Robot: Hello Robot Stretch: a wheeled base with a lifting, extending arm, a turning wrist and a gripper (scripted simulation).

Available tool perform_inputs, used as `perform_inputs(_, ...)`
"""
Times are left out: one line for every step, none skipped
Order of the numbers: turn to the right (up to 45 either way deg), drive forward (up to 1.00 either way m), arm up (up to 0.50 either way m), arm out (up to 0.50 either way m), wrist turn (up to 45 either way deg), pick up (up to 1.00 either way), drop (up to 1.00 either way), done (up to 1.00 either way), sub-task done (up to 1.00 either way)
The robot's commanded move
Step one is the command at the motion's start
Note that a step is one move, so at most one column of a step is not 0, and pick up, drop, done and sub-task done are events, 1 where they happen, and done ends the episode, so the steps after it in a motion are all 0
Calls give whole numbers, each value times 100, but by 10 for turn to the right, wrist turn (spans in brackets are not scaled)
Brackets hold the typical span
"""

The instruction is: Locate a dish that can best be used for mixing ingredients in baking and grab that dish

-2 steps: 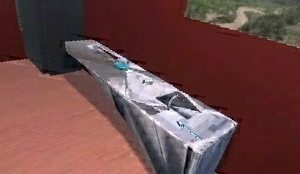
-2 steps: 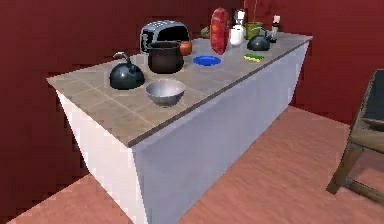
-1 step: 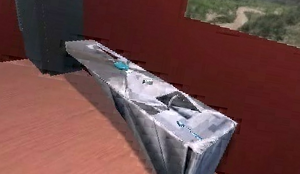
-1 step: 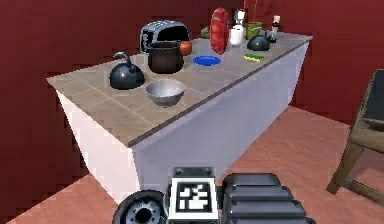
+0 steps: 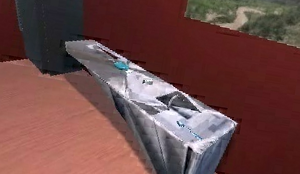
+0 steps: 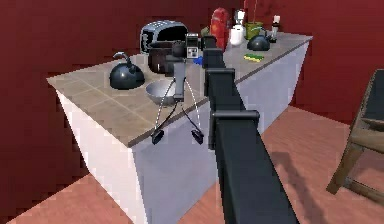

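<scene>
In the arm side view, the dark square arm [image 6: 240,150] rises from the bottom edge toward a white-sided counter [image 6: 110,110] with a tiled top. The gripper [image 6: 177,133] is seen at the arm's far end, against the counter's near edge and front face. The state of the gripper cannot be told, nor whether anything is held, since a metal bowl [image 6: 163,92] stands on the counter just behind it. Whether the gripper touches the bowl cannot be told. A dark kettle [image 6: 124,74] stands on the counter near the bowl, toward the view's left. A toaster [image 6: 158,38] is placed farther back. At the far end of the counter, a red object [image 6: 220,20], a white cup [image 6: 236,35] and a dark bottle [image 6: 275,24] are grouped together. A wooden chair [image 6: 362,135] is seen at the view's right edge, against the red wall [image 6: 330,70]. In the forward view, a wooden floor [image 5: 40,127] lies nearest. A shiny metal cabinet [image 5: 166,128] stands along the wall, with a small teal object [image 5: 121,66] on top. A dark refrigerator [image 5: 45,7] stands beyond it, and a landscape painting [image 5: 262,13] hangs on the wall.
</scene>
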Motion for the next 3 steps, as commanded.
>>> perform_inputs(0,0,0,0,450,0,0,0,0)
perform_inputs(0,0,0,0,450,0,0,0,0)
perform_inputs(0,0,0,0,450,0,0,0,0)
